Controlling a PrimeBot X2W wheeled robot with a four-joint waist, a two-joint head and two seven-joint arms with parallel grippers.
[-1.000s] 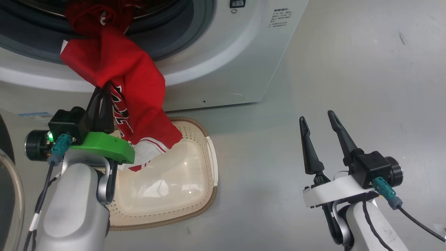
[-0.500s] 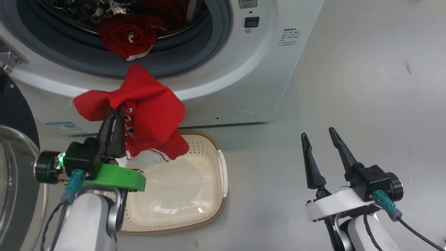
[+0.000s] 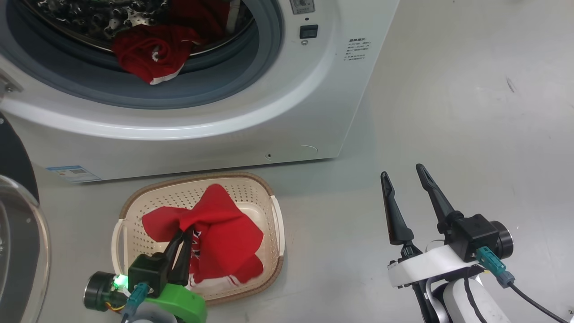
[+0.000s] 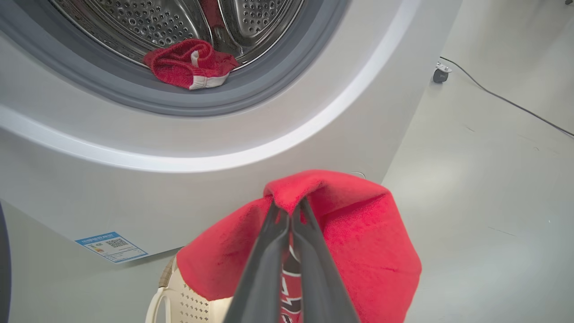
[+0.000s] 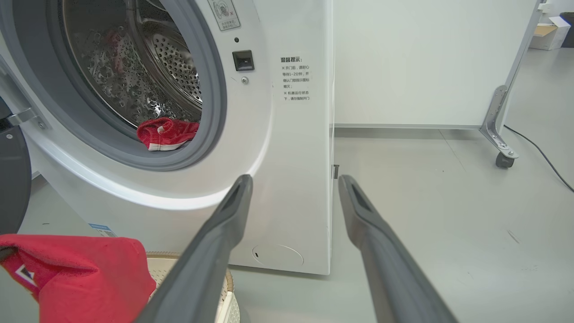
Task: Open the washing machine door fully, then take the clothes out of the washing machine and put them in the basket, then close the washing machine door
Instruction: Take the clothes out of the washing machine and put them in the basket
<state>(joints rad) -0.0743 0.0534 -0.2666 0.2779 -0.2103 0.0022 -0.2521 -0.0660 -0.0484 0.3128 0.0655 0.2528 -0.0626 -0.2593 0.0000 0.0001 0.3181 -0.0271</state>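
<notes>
Glossy black with clear glass, the washing machine door (image 3: 20, 242) stands swung open at eight o'clock. At seven o'clock the left gripper (image 3: 187, 231) is pinched tight on a red garment (image 3: 224, 233), which hangs over the cream basket (image 3: 148, 197) on the floor. At eleven o'clock a second red garment (image 3: 148, 56) lies on the lip of the white washing machine (image 3: 224, 130), at the drum's mouth. At four o'clock the right gripper (image 3: 401, 170) hovers with its fingers spread, empty.
</notes>
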